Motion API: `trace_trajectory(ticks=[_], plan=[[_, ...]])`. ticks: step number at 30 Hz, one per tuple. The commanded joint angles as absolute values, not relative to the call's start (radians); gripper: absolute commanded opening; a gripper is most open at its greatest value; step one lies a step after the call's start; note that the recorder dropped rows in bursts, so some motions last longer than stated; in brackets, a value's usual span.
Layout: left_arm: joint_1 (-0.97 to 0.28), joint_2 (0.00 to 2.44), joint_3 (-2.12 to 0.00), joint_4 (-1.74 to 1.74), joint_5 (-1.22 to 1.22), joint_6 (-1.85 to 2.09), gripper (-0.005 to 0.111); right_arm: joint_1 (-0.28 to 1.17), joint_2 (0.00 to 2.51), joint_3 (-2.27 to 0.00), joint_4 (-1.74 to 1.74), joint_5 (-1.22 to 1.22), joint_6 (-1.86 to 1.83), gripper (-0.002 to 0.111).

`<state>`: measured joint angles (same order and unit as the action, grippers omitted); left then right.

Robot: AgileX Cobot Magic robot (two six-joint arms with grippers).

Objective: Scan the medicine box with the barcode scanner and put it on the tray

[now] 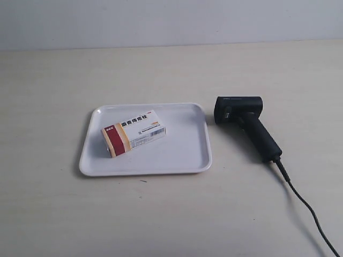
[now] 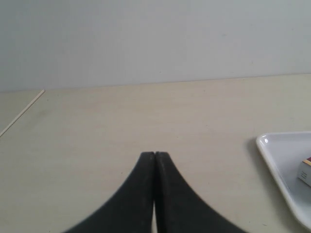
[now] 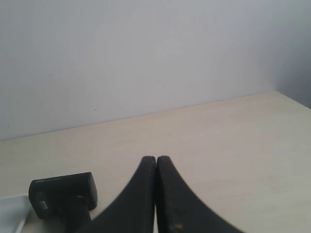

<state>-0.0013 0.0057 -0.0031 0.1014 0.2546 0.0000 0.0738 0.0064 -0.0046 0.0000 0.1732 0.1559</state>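
Note:
The medicine box (image 1: 133,136) lies flat inside the white tray (image 1: 182,155), its red and orange end toward the tray's left. Right of the tray the black barcode scanner (image 1: 246,124) lies on the table, its cable (image 1: 305,209) trailing off to the lower right. Neither arm shows in the exterior view. My left gripper (image 2: 155,154) is shut and empty over bare table, with the tray's corner (image 2: 272,150) and a sliver of the box (image 2: 306,170) off to one side. Shut and empty too, my right gripper (image 3: 156,158) hangs beside the scanner's head (image 3: 63,193).
The table is pale wood-coloured (image 1: 171,214) and meets a plain light wall (image 1: 171,21) at the back. A table edge (image 2: 22,114) shows in the left wrist view.

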Motion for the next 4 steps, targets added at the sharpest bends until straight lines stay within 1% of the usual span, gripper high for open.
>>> trace_trajectory(ticks=[1, 4], plan=[[0.002, 0.000, 0.000, 0.091, 0.255, 0.000, 0.001, 0.067, 0.000, 0.000, -0.007, 0.176, 0.157, 0.000], [0.002, 0.000, 0.000, 0.091, 0.255, 0.000, 0.001, 0.067, 0.000, 0.000, -0.007, 0.176, 0.157, 0.000]])
